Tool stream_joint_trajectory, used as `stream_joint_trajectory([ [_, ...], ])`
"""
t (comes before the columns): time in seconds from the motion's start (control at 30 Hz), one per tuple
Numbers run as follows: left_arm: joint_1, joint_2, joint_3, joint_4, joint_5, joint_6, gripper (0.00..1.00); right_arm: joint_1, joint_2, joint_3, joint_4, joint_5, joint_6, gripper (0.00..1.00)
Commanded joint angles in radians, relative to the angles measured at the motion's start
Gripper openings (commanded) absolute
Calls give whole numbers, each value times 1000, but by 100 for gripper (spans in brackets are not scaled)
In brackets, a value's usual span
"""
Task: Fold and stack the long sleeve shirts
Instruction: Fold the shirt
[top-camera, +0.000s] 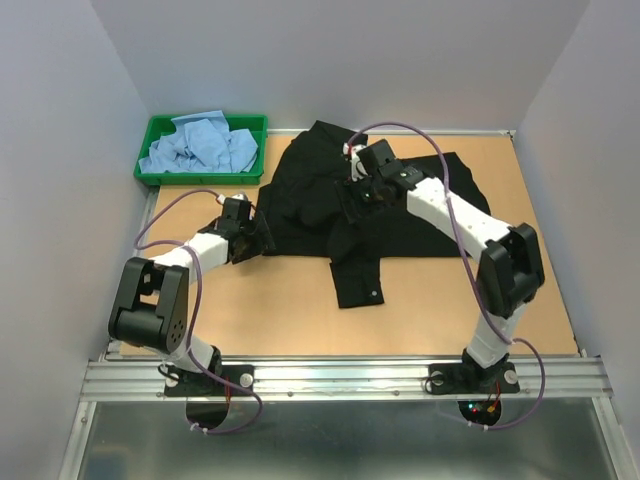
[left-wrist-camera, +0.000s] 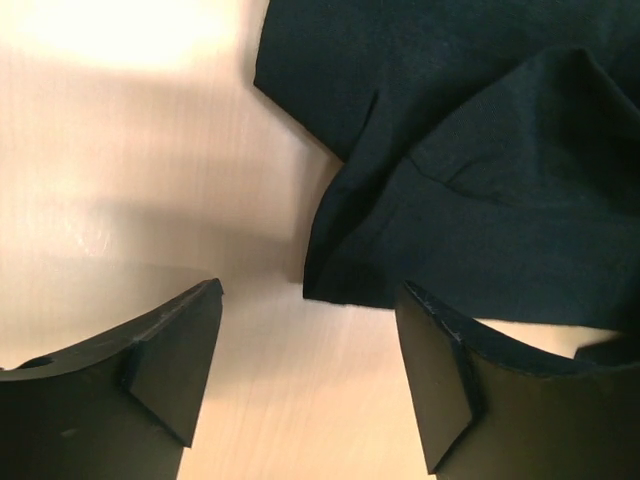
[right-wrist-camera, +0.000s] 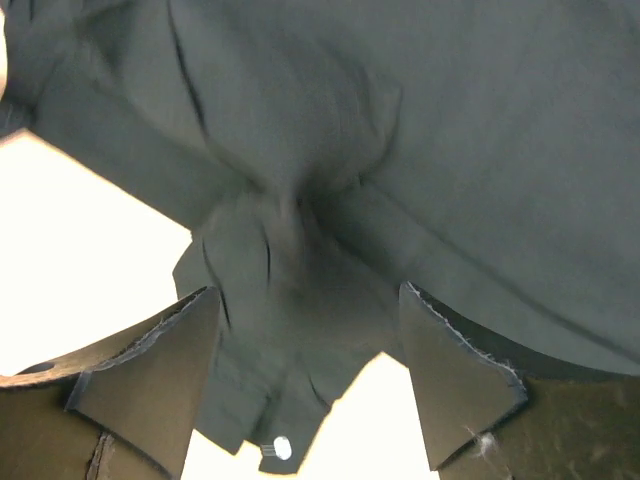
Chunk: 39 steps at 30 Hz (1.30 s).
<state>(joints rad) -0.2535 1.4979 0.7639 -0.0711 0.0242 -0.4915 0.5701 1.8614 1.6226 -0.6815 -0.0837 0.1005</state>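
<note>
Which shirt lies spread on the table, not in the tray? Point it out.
The black shirt, spread over the tabletop; the light blue shirts sit crumpled in the green tray.

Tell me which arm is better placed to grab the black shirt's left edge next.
Left. The left gripper, open, sits beside that edge of the black shirt; the right gripper hangs open over the shirt's middle.
</note>
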Motion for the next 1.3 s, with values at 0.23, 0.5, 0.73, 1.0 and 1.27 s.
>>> stream_joint_trajectory([
  [0.23, -20, 93, 92, 42, 23, -30, 55, 112, -313, -383, 105, -47, -91, 79],
  [0.5, -29, 134, 100, 50, 33, -39, 42, 240, -301, -559, 168, -25, -2, 79],
  [0.73, -29, 145, 91, 47, 17, -30, 25, 347, -214, -573, 195, 15, 27, 79],
  [1.0, -29, 143, 83, 44, 10, -25, 13, 412, -113, -561, 215, 140, 45, 75],
  [1.27, -29, 140, 75, 34, 6, -18, 5, 421, -90, -572, 223, 295, 57, 37],
])
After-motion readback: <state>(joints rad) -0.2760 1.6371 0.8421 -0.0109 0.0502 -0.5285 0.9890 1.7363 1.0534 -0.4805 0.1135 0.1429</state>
